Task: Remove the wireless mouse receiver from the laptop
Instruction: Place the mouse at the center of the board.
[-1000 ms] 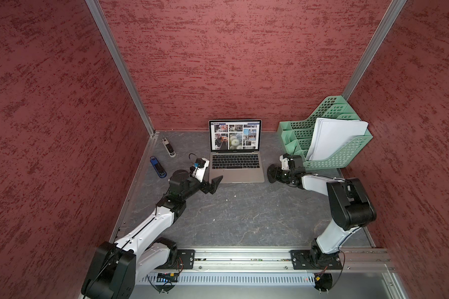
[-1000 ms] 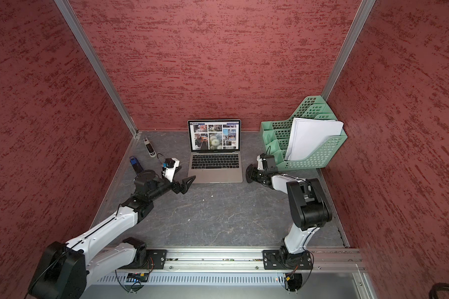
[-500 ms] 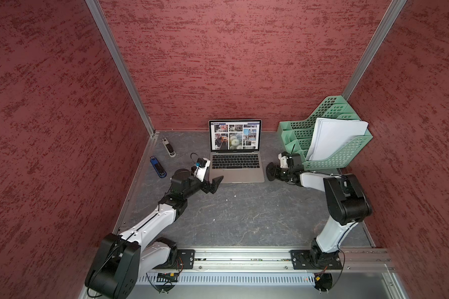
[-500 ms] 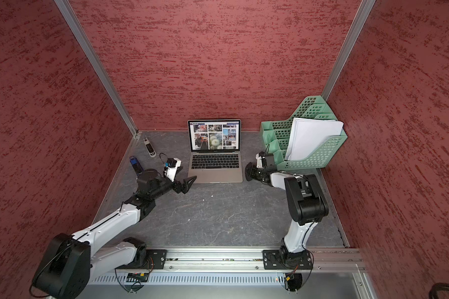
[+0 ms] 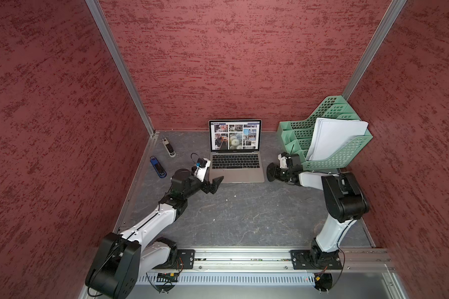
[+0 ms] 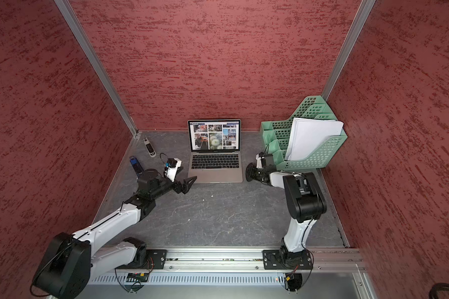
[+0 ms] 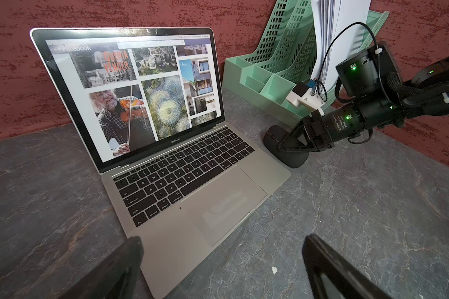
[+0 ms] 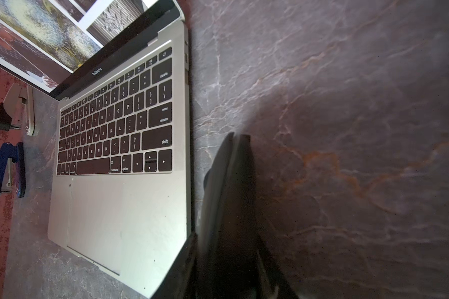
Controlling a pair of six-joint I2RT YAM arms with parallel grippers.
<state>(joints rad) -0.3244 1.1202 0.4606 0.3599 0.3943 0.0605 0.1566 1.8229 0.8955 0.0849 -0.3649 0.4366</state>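
The laptop (image 5: pixel 237 173) (image 6: pixel 215 174) stands open at the back middle, its screen showing a photo grid. My left gripper (image 5: pixel 215 173) (image 7: pixel 223 239) is open at the laptop's front left corner, with nothing between its fingers. Right of the laptop (image 8: pixel 114 207), my right gripper (image 5: pixel 276 173) (image 8: pixel 226 240) is turned on its side, with the black mouse (image 5: pixel 271 172) (image 7: pixel 293 158) (image 8: pixel 226 181) filling the gap between its fingers. I cannot make out the wireless mouse receiver in any view. The laptop's left edge is visible.
A green file rack (image 5: pixel 332 155) with white papers stands close behind the right arm. A blue stapler (image 5: pixel 158 167) and a grey stapler (image 5: pixel 168 147) lie by the left wall. Red walls enclose three sides. A small white crumb (image 7: pixel 274 270) lies on the table.
Both arms shifted slightly at shoulder and elbow. Both grippers and the mouse stay where they were.
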